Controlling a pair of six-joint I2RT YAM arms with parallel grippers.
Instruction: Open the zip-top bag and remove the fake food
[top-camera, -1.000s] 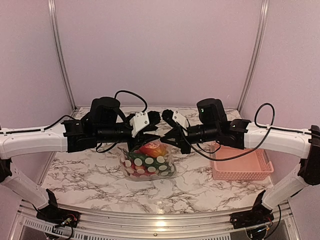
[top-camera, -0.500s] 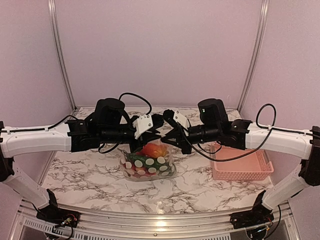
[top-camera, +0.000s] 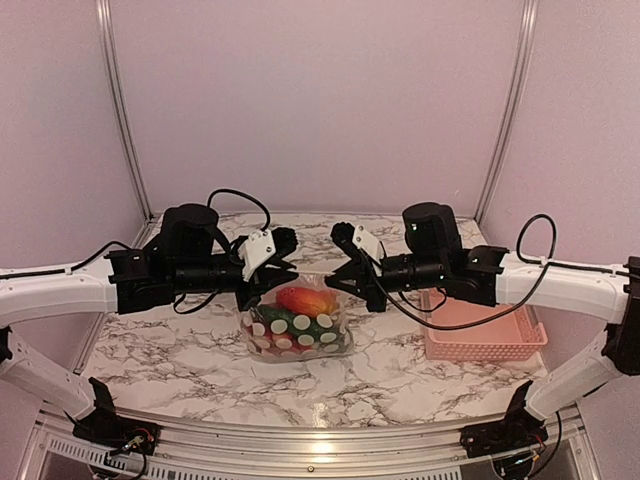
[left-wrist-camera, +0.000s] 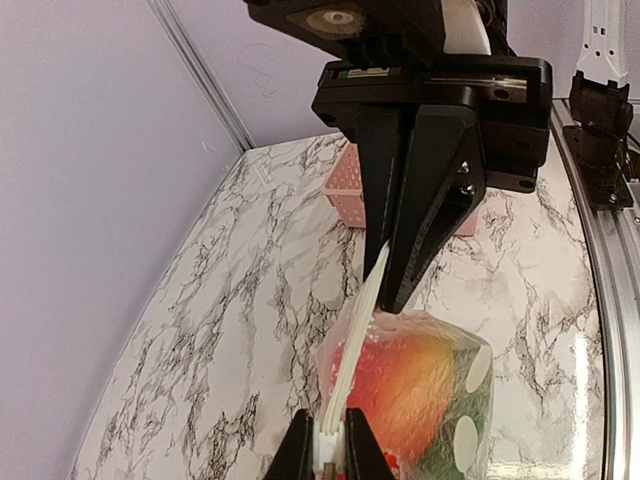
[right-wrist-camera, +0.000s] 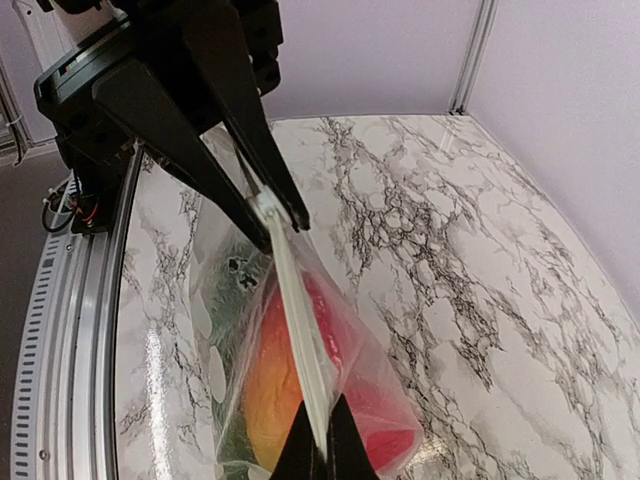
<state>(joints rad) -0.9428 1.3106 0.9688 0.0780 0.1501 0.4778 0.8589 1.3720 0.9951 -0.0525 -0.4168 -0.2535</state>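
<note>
While the zip-top bag (top-camera: 297, 325), fake food (top-camera: 305, 300) inside, stands on the desk (top-camera: 180, 350) just left of the pink basket (top-camera: 470, 350), left gripper (left-wrist-camera: 327, 450) and right gripper (right-wrist-camera: 322, 445) each pinch its zip strip (left-wrist-camera: 355, 330); a slow, even outward pull should part it without tipping.

Zip-top bag (top-camera: 295, 338) holds fake food (top-camera: 305, 299), left of basket (top-camera: 485, 352).

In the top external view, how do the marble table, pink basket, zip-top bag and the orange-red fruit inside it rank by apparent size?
1. marble table
2 and 3. pink basket and zip-top bag look about alike; the right arm covers part of the basket, so I leave them tied.
4. orange-red fruit
</note>
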